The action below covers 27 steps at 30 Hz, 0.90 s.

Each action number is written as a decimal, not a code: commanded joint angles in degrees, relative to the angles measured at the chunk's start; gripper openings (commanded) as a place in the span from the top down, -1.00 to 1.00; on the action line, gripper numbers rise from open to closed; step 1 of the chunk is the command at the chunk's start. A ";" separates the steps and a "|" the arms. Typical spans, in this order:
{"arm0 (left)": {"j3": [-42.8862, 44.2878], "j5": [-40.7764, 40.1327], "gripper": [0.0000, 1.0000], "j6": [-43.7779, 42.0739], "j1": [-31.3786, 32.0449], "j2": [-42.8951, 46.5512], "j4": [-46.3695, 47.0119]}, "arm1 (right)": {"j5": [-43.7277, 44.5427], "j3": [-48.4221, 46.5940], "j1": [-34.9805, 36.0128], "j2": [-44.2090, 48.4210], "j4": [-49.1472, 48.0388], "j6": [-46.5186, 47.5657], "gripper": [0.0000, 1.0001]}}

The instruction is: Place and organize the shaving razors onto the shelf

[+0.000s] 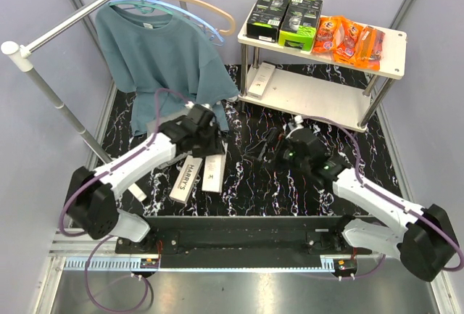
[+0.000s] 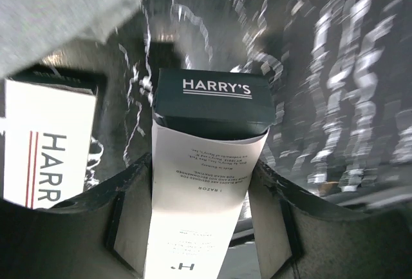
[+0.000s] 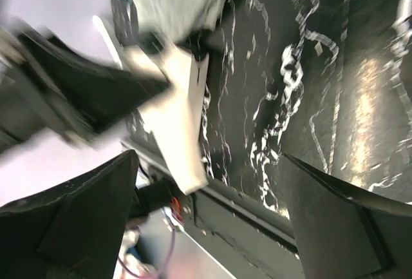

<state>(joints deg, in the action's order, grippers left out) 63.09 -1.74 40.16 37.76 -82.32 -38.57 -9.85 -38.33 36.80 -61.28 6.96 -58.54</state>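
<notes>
My left gripper [image 1: 210, 141] is shut on a slim white HARRY'S box [image 1: 214, 171], which is held up clear of the black marbled table. In the left wrist view this box [image 2: 205, 182] sits between my fingers [image 2: 132, 221], dark cap end away from me. A second HARRY'S box [image 1: 186, 181] lies beside it on the table, and also shows in the left wrist view [image 2: 48, 140]. The shelf [image 1: 391, 40] holds two black-and-green boxes [image 1: 284, 15] and orange blister packs [image 1: 349, 38] on top, and a white box [image 1: 262, 79] on the lower board. My right gripper [image 1: 274, 147] is open and empty above the table.
A clothes rail [image 1: 51, 35] with hangers and a grey-teal T-shirt [image 1: 159, 56] stands at the back left; its hem hangs just behind my left gripper. The table's near edge with a metal rail [image 1: 239, 223] lies close in front of both boxes.
</notes>
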 commanded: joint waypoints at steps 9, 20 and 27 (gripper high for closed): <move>-1.56 13.51 0.30 3.78 -7.17 5.68 7.71 | 9.58 -5.97 16.90 -10.00 -9.93 1.24 -0.99; -2.44 15.89 0.30 4.75 -7.26 6.30 9.30 | 11.34 -8.43 20.33 -17.64 -13.64 0.54 -0.92; -3.41 16.59 0.30 5.36 -7.52 7.00 10.26 | 11.60 -7.99 20.60 -18.35 -14.61 0.27 -0.56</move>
<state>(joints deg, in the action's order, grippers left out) 59.77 12.34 44.66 30.65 -77.95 -31.99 -0.40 -44.58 56.66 -79.57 -4.56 -58.33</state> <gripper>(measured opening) 0.562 0.830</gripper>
